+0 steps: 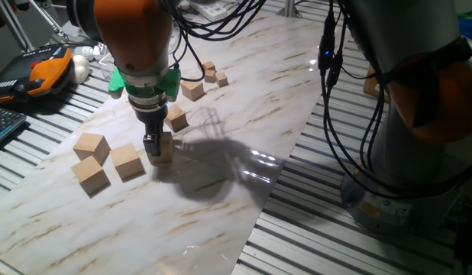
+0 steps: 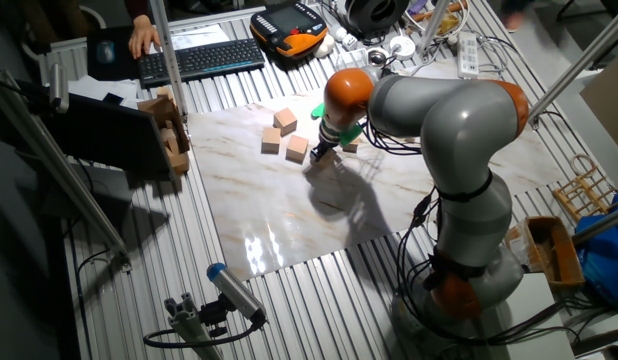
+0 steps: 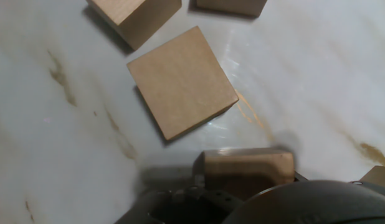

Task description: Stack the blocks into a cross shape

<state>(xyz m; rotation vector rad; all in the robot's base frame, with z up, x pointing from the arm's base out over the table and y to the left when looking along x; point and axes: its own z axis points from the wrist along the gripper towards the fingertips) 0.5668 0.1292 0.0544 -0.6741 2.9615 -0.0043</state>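
Four big tan blocks sit on the marble board, all near the gripper. The gripper points straight down, its fingers clamped on one block, which rests on or just above the board (contact under it cannot be told). In the hand view that held block shows at the bottom edge between the dark finger parts.

Taking the held block as the landmark: the second block lies just beside it toward the board's near-left end, apart from it with a thin gap, and is turned at an angle in the hand view. The third block is farther out that same way, beside the second. The fourth block is just behind the third, close to the board's edge.

On the far side of the held block is a mid-size cube, partly hidden by the gripper. Beyond it another mid-size cube, then three small cubes clustered farther still toward the board's far end.

The arm is mostly grey with orange joints, with a green ring above the gripper. Well off from the held block, off the board, lie an orange-and-black pendant and a keyboard (a person's hand rests by it in the other fixed view).
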